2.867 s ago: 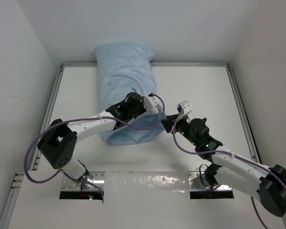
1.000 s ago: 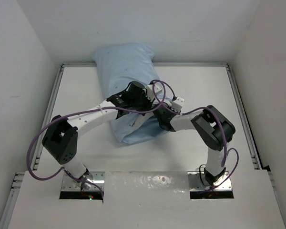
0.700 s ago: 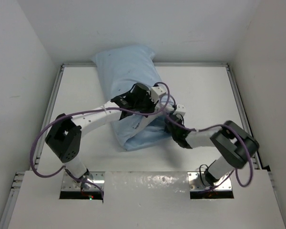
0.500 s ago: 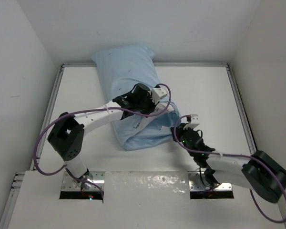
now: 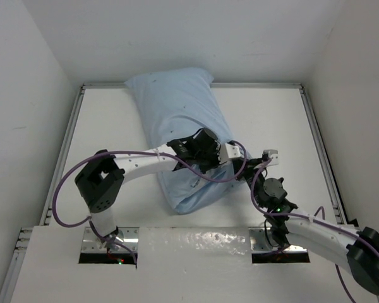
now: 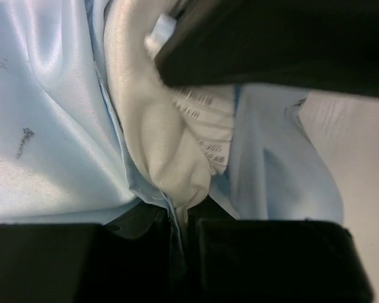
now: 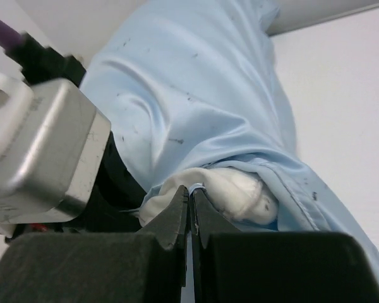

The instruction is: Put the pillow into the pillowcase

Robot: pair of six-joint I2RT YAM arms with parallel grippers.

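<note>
My R claw (image 7: 189, 203) is back at case (image 5: 177, 107) mouth, clenched on hem; L claw (image 6: 180, 221) pinching hem too. Bare pillow (image 7: 227, 188) corner still shows, so not fully in.

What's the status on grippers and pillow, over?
Left gripper shut on pillowcase hem. Right gripper shut on it too. Pillow mostly inside, white corner showing. Nothing else in the way.

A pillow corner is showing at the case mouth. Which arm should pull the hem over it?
Right, probably: the right pincer is shut on the pillowcase hem beside the bare pillow corner. The left pincer seems to pinch both together.
</note>
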